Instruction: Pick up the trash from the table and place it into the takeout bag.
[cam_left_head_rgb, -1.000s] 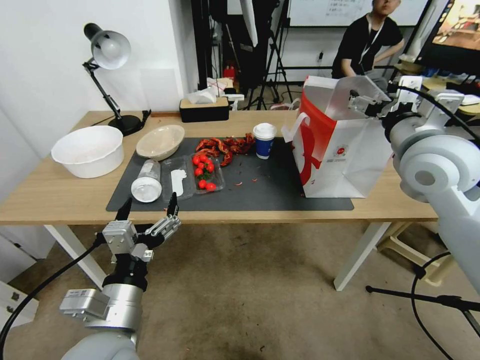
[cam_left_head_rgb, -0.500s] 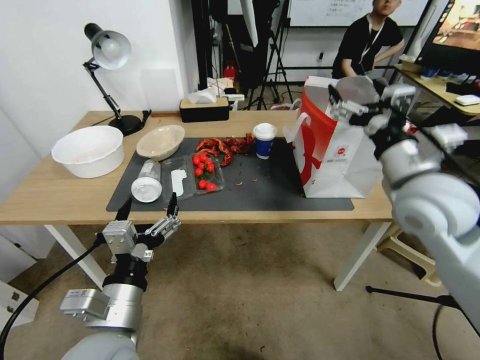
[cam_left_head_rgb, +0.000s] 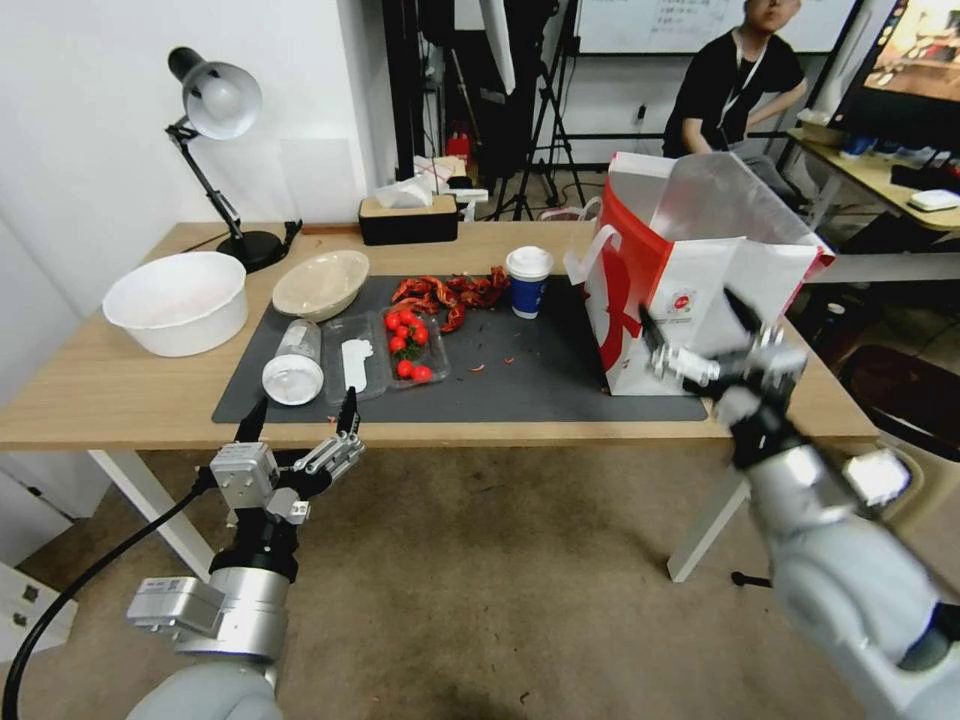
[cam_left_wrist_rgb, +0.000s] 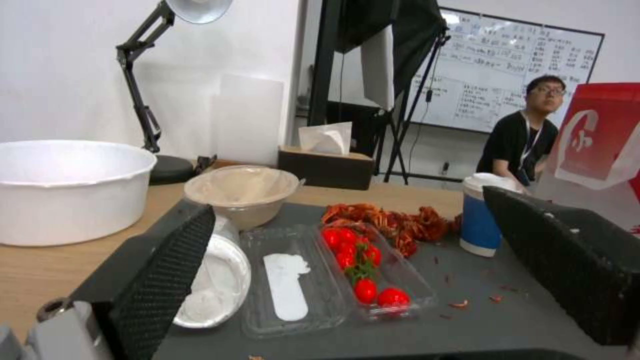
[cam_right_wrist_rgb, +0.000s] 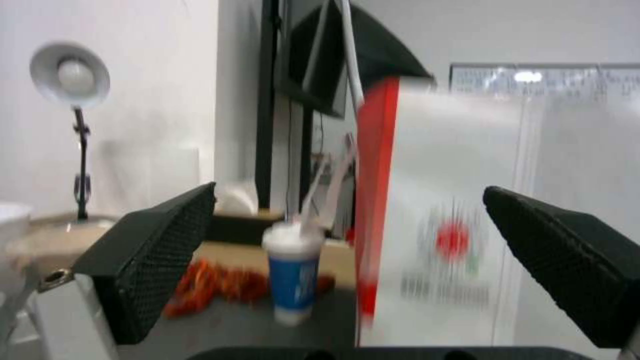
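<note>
Head view: the table (cam_left_head_rgb: 120, 395), a long light-wood top with a dark grey mat (cam_left_head_rgb: 540, 385), runs across the scene. On the mat's right end stands the takeout bag (cam_left_head_rgb: 690, 280), upright, mouth open and silvery inside, taller than everything else on the mat. At the far left a white tub (cam_left_head_rgb: 178, 300) sits on bare wood, and a beige bowl (cam_left_head_rgb: 321, 283) rests just right of it, at the mat's far left corner. Mid-mat, a clear tray of cherry tomatoes (cam_left_head_rgb: 408, 345) lies beside a clear plastic tumbler (cam_left_head_rgb: 294, 362) on its side. Red litter (cam_left_head_rgb: 447, 292) is piled farther back, with the blue paper cup (cam_left_head_rgb: 528, 280) upright between it and the bag.

The right gripper (cam_left_head_rgb: 702, 335) is spread wide and empty, at the near face of the bag, near the table's front edge. The left gripper (cam_left_head_rgb: 297, 418) is also spread wide and empty, just off the front edge, near the tumbler.
</note>
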